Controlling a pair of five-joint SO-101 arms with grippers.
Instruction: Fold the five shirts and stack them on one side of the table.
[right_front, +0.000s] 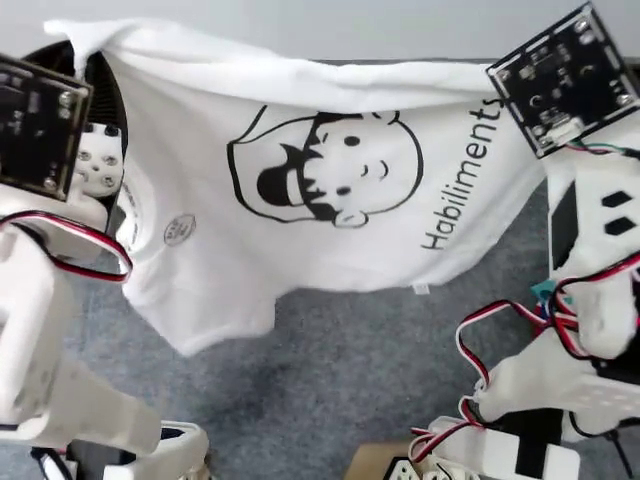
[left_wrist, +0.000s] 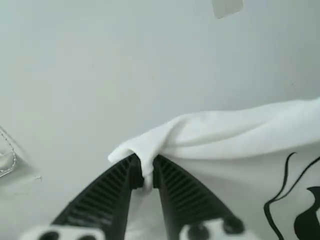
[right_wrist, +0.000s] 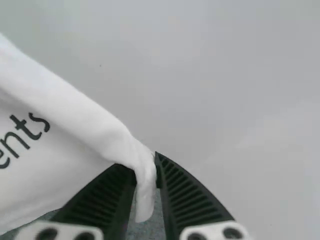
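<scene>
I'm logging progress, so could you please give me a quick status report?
Left gripper shut on shirt corner. Right gripper shut on other corner. Shirt spread between them, over table.

The high camera looks down over the grey table (right_front: 380, 370). The wrist cameras sight closely along the left pincer (left_wrist: 144, 175) and right pincer (right_wrist: 146, 175). All three views share the white printed cotton shirt (right_front: 300, 260).

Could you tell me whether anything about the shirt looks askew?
Yes. The shirt, pinched by the left claw and right claw, hangs sideways: its lettering runs vertically, and its free edge droops farther on the left claw's side.
</scene>
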